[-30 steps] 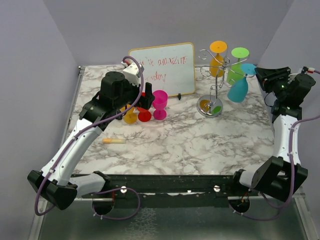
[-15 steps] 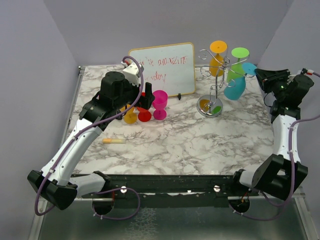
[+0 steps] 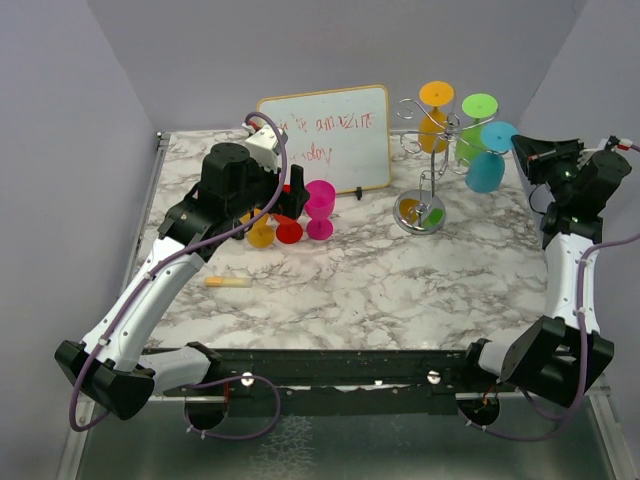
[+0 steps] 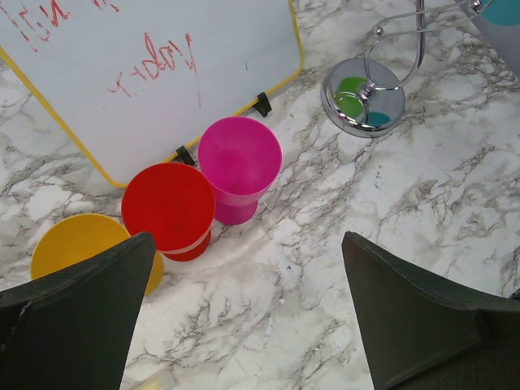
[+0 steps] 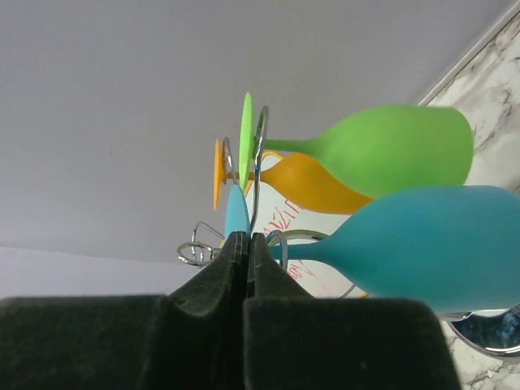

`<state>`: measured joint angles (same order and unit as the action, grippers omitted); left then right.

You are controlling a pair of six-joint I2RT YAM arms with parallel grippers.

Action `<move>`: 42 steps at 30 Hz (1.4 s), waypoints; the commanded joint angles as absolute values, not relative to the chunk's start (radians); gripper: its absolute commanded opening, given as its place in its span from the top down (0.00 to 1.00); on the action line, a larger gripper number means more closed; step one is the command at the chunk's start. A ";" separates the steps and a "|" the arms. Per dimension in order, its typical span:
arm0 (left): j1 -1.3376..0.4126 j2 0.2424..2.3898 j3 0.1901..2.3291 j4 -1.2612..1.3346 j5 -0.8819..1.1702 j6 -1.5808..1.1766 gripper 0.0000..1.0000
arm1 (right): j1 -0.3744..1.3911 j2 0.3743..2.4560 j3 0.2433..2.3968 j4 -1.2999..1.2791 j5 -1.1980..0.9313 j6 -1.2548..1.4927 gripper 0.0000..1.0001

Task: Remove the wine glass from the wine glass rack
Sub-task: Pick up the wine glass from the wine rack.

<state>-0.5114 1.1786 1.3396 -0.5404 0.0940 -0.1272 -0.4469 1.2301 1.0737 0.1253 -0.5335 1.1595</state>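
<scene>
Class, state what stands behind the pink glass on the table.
A whiteboard with red writing stands behind the pink glass; the left arm hides the board's lower-left corner.

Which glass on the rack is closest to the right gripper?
The teal wine glass: its foot meets the shut right gripper; green glass and orange glass hang farther back.

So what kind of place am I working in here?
Probably a lab test cell, not a real bar: marble-pattern table, plain walls boxing it in, a propped whiteboard and a wine glass rack of plastic-looking glasses.

bright even light, soft shadows; wine glass rack [image 4: 363,96] base gleams.
</scene>
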 commanded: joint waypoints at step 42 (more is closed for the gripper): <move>-0.506 1.201 1.352 -0.543 0.142 -0.132 0.01 | -0.451 1.193 1.104 0.040 -0.652 1.203 1.00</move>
